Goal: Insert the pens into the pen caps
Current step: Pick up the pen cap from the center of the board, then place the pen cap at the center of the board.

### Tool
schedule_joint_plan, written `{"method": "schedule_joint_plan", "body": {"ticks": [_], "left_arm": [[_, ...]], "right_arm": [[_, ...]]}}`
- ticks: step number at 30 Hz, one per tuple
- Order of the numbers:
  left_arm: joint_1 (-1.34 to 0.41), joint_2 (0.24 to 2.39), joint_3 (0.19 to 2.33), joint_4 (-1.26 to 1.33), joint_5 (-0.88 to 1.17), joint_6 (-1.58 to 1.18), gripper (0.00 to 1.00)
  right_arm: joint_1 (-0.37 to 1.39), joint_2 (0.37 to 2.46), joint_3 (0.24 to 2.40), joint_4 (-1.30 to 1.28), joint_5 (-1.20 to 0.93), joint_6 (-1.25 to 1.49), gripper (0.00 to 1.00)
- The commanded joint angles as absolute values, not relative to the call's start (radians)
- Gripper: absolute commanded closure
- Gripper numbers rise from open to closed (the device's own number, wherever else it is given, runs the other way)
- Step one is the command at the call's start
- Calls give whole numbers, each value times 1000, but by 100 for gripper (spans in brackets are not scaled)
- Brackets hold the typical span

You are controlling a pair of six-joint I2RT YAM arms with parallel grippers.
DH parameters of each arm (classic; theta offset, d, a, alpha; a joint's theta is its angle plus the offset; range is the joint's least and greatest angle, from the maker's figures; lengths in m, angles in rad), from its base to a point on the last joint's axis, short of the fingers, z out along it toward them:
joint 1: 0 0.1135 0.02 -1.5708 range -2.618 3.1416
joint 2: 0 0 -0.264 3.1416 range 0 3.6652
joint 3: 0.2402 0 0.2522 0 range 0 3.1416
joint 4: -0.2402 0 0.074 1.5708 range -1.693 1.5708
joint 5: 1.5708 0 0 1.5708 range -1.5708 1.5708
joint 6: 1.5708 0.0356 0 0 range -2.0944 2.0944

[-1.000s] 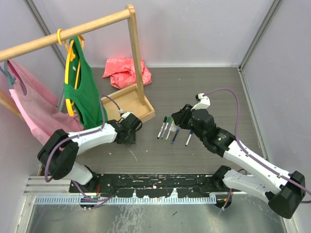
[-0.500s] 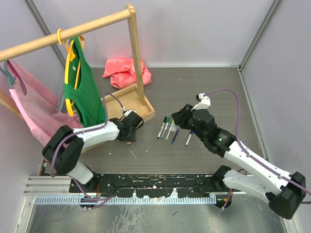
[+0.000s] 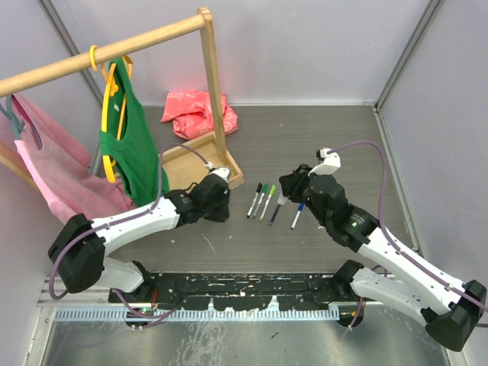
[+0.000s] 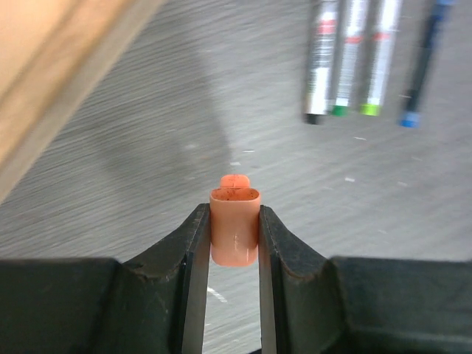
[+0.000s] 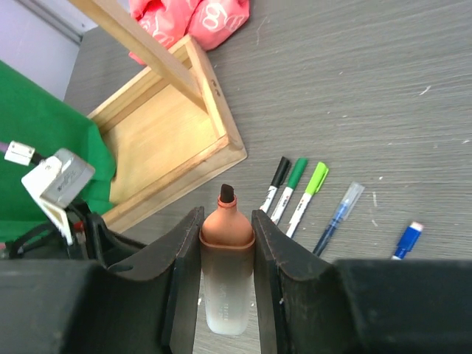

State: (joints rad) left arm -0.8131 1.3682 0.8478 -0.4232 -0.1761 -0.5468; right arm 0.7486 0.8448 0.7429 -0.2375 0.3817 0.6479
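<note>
Pens (image 3: 268, 203) lie in a loose row on the table (image 3: 343, 145), about midway between its left and right edges and a little nearer the front edge than the back. The left gripper (image 3: 223, 203) sits just left of the row. The right gripper (image 3: 284, 194) sits over the row's right part and holds an orange pen (image 3: 280, 201). From above, whether the left jaws hold anything cannot be told. The wooden tray (image 3: 194, 160) of the clothes rack stands behind the left gripper.

In the left wrist view, the left gripper (image 4: 234, 221) is closed on an orange cap (image 4: 234, 236). The cap stands upright between the two fingers with its open mouth facing up toward the camera. Four pens (image 4: 346, 59) lie side by side further off on the table (image 4: 147, 125), with black, green, light green and blue ends.

In the right wrist view, the right gripper (image 5: 227, 217) clamps the orange pen (image 5: 226, 228) by its pale barrel. The orange collar and dark tip stick out past the fingers. Beyond it on the table (image 5: 369, 88) lie five pens (image 5: 310, 188), near the corner of the wooden tray (image 5: 166, 140).
</note>
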Motion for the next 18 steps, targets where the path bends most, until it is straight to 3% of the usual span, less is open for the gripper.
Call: {"method": "schedule_joint_plan", "body": {"ticks": [1, 18], "left_arm": [[-925, 1405, 935, -319, -123, -524, 89], [-1138, 1728, 1103, -218, -108, -519, 89]], "right_arm": [[743, 745, 787, -229, 509, 610, 92], [743, 546, 741, -289, 665, 611, 94]]}}
